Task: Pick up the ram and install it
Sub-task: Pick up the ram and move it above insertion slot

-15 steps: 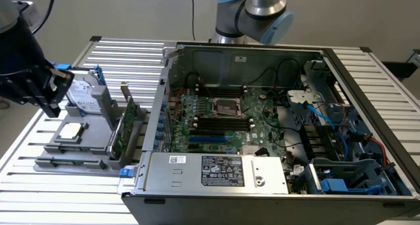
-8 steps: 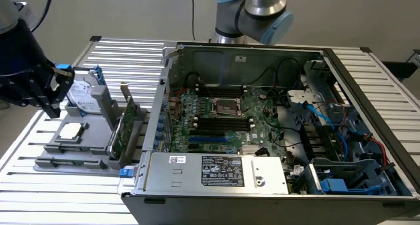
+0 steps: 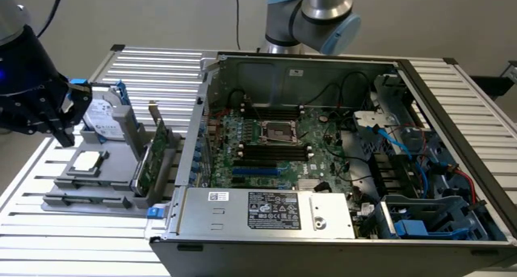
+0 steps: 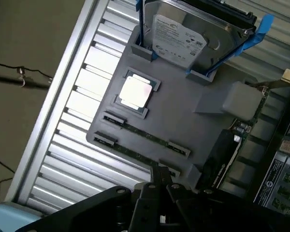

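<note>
Two ram sticks stand on edge in the grey holder tray (image 4: 183, 116): one ram stick (image 4: 146, 135) and a second ram stick (image 4: 135, 153) closer to my gripper. My black gripper (image 4: 160, 175) hovers above the tray's edge near them, its fingers together with nothing between them. In the exterior view the gripper (image 3: 66, 139) hangs over the tray (image 3: 113, 162) on the exterior view's left, beside the hard drive. The black memory slots (image 3: 275, 150) lie on the motherboard inside the open computer case (image 3: 323, 241).
On the tray are a silver hard drive with blue rails (image 4: 183, 41), a CPU chip (image 4: 135, 92) and an upright green expansion card (image 3: 157, 153). The tray and case sit on a ribbed metal table (image 3: 154, 71). The case walls and cables surround the motherboard.
</note>
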